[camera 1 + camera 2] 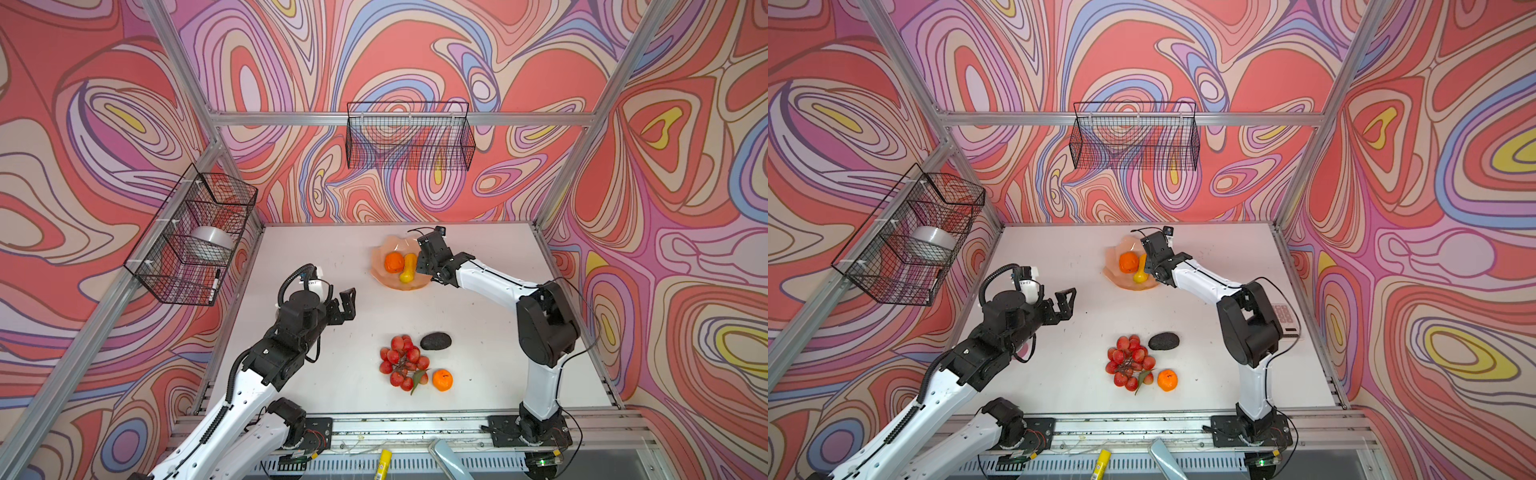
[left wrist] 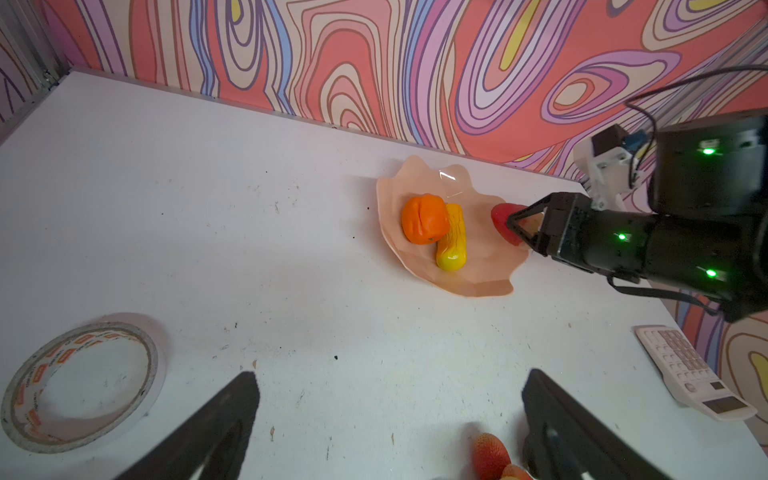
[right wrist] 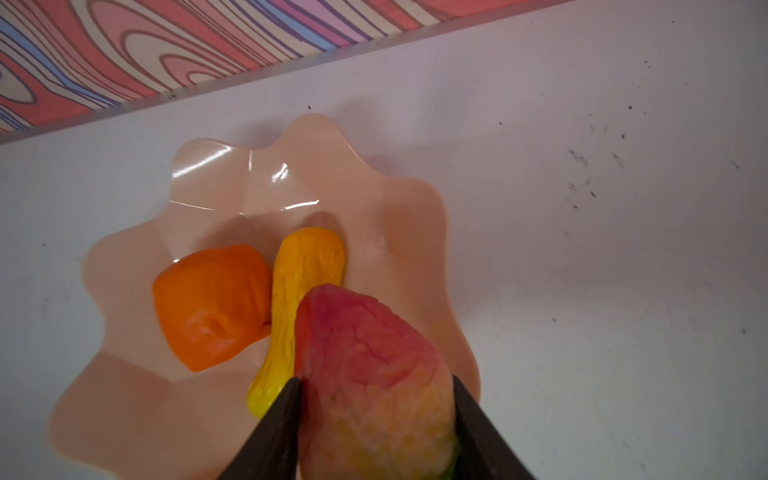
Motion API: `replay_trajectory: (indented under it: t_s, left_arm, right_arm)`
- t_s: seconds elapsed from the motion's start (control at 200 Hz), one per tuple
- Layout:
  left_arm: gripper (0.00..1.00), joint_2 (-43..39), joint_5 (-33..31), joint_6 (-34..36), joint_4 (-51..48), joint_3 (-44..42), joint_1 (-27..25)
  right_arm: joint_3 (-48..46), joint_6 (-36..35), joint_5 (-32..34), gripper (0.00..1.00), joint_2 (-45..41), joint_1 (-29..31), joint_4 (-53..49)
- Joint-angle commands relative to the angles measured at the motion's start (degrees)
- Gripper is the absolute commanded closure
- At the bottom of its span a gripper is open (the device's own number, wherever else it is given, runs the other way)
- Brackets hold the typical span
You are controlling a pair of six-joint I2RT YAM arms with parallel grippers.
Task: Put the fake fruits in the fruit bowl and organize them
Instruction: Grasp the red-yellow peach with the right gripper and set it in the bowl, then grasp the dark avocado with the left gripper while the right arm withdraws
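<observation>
The peach fruit bowl (image 1: 380, 253) (image 3: 137, 386) stands at the back of the table. An orange (image 1: 393, 262) (image 3: 212, 303) and the yellow-orange gourd (image 1: 408, 268) (image 3: 303, 270) lie in it. My right gripper (image 3: 375, 379) (image 1: 423, 266) hangs over the bowl's right side, shut on the red-cream strawberry (image 3: 374, 365) (image 2: 500, 218). Nearer the front lie the bunch of red berries (image 1: 403, 365), the dark avocado (image 1: 435, 340) and a second orange (image 1: 442, 380). My left gripper (image 1: 348, 301) (image 2: 391, 374) hovers open and empty, left of the fruits.
A tape roll (image 2: 79, 382) lies on the table's left, hidden under my left arm in both top views. A calculator (image 1: 1286, 318) sits by the right edge. Black wire baskets (image 1: 409, 137) (image 1: 195, 237) hang on the walls. A yellow tube (image 1: 384, 459) lies by the front rail.
</observation>
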Motion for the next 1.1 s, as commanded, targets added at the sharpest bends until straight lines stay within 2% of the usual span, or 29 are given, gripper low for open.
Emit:
replay_trajectory:
  t_s: [0.0,0.235,0.411,0.706,0.816,0.946,1.046,1.097]
  left_arm:
    - [0.00,-1.8,1.7,-1.4,-2.6,-0.8,0.3]
    - [0.00,-2.9,1.4,-1.1,-3.2,-1.1,0.3]
    - [0.00,-2.4,1.8,-1.1,-3.4,-1.0,0.3]
    - [0.00,-2.1,2.6,0.0,-2.1,-0.7,0.3]
    - [0.00,-0.9,4.9,2.0,-0.6,0.4,0.3]
    - [0.02,4.4,14.8,6.5,-0.2,4.3,0.3]
    - [0.06,12.2,21.7,8.9,-2.7,9.2,-0.5]
    - [0.08,16.7,21.2,10.4,-4.4,11.8,-2.7]
  right_arm:
    - [4.5,-4.5,-1.8,0.54,3.6,-0.7,0.3]
    - [7.2,-5.4,-3.7,0.53,8.1,-1.0,-0.5]
    - [7.1,-5.1,-3.4,0.47,9.0,-1.0,-0.6]
    - [7.4,-4.1,-3.8,0.30,7.9,-1.5,-1.3]
    - [6.6,-4.2,-3.5,0.26,3.5,-2.1,-0.1]
    - [3.0,-4.0,-3.8,0.21,-5.7,-3.5,2.8]
    - [-6.5,-3.1,-3.1,0.16,-16.8,-4.3,9.5]
    - [-13.9,-2.1,-3.1,0.12,-23.0,-4.7,14.4]
